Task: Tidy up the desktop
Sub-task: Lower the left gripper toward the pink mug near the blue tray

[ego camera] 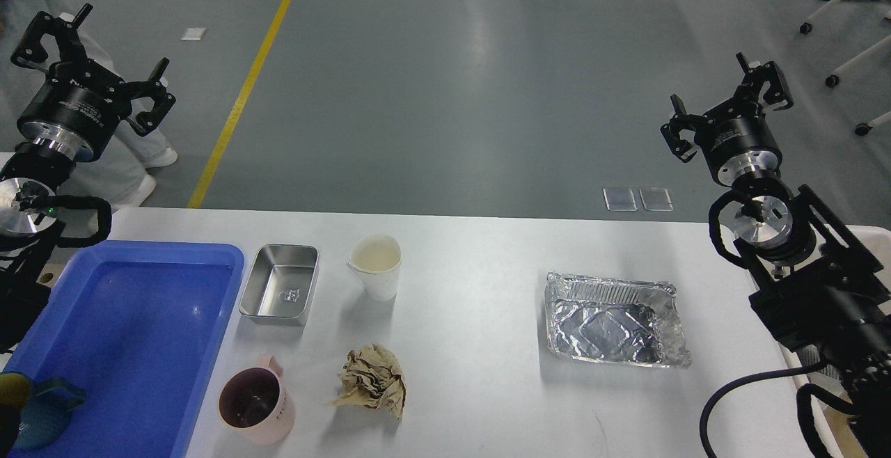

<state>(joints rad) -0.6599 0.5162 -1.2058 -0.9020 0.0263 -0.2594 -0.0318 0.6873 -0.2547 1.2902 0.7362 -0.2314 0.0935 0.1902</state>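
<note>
Nearest me on the table (487, 263) sit the mug (256, 405) and paper wad (372, 380), then tin (280, 284), cup (376, 266) and foil tray (612, 319), its long axis left-right. Both end effectors, left (94, 61) and right (727, 99), hang released, grasping nothing, beyond the far edge. I judge the left nearer the mug.

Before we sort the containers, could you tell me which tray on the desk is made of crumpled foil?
The foil tray alone on the right; the steel tray and blue plastic tray are smooth and rigid.

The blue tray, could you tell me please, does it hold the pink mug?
No, the pink mug stands on the desktop just right of the blue tray.
</note>
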